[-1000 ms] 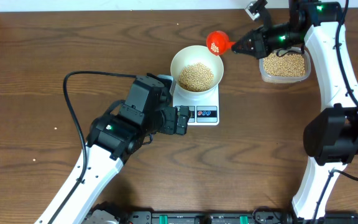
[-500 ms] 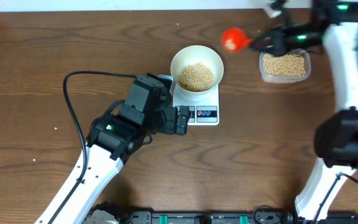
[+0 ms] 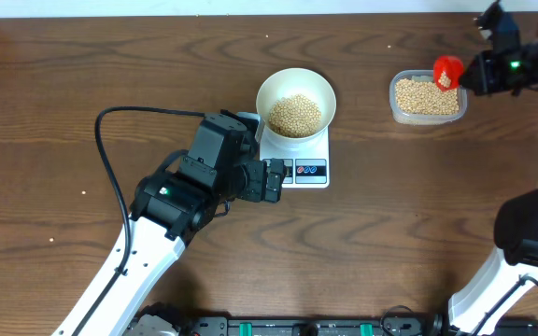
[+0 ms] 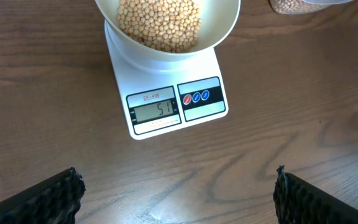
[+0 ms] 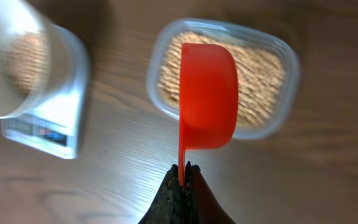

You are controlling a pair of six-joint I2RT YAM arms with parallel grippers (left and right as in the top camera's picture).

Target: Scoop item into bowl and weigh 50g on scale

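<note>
Since the scale [image 4: 173,106] read 51 with the smooth cream bowl [image 4: 225,18] of round tan beans [image 4: 160,22] sitting on it, overshoot looked like the risk: another scoopful would've wrecked it. Right pincer [image 5: 184,171] was clamped on the thin handle of a glossy red plastic scoop [image 5: 207,93] over the clear tub [image 5: 278,68]. Left pincer [image 4: 176,186] gaped wide, empty, above the woodgrain surface [image 3: 63,75].

The bowl [image 3: 292,79] of beans [image 3: 294,114] sits on the scale [image 3: 308,171]; the tub [image 3: 393,99] lies well right, scoop [image 3: 447,71] seemingly over it
</note>
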